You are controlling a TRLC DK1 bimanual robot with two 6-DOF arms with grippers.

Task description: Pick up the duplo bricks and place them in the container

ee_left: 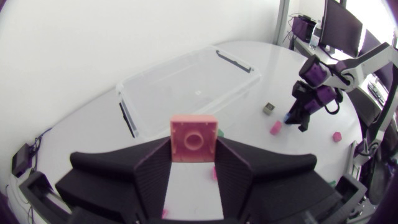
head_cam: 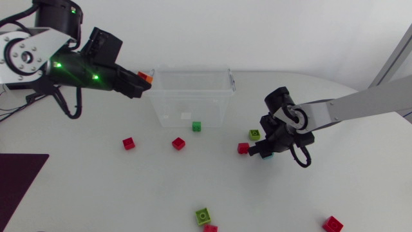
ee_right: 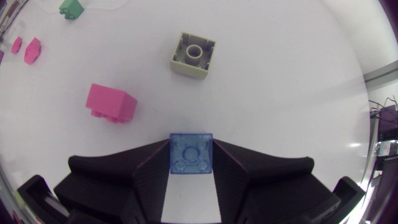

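Left gripper point(ee_left: 194, 149) is clamped narrow on an orange brick point(head_cam: 147, 77), w/ both fingers flat on its sides and the brick right at the tips. It hangs just outside the left end of the clear container point(head_cam: 193, 73), at abt rim height.

Right gripper point(ee_right: 191, 149) is likewise closed on a blue brick point(ee_right: 191, 159). It sits low over the table point(head_cam: 96, 193), to the right of the container and nearer than it. Can't tell if the blue brick touches the table. A red brick point(head_cam: 243, 148) lies just left of this gripper, and an olive brick point(head_cam: 255, 135) is a bit farther off. A green brick point(head_cam: 196, 126) is at the container's near wall; in or out, can't tell.

Also loose on the table:
- Left red brick point(head_cam: 129, 143) and mid red brick point(head_cam: 178, 143), both near of the container.
- Lime brick point(head_cam: 203, 216) beside an edge red brick point(head_cam: 210, 228) at the near edge.
- Corner red brick point(head_cam: 333, 223) at near right.

Head view vs wrist views:
- Head view gives only a sliver of the orange brick. Left wrist view shows its whole square face w/ a centre ring, the container ahead of the fingers, and the right arm point(ee_left: 348, 65) beyond it.
- Right wrist view shows the olive brick hollow side up, ahead of the fingers. Head view can't resolve that.
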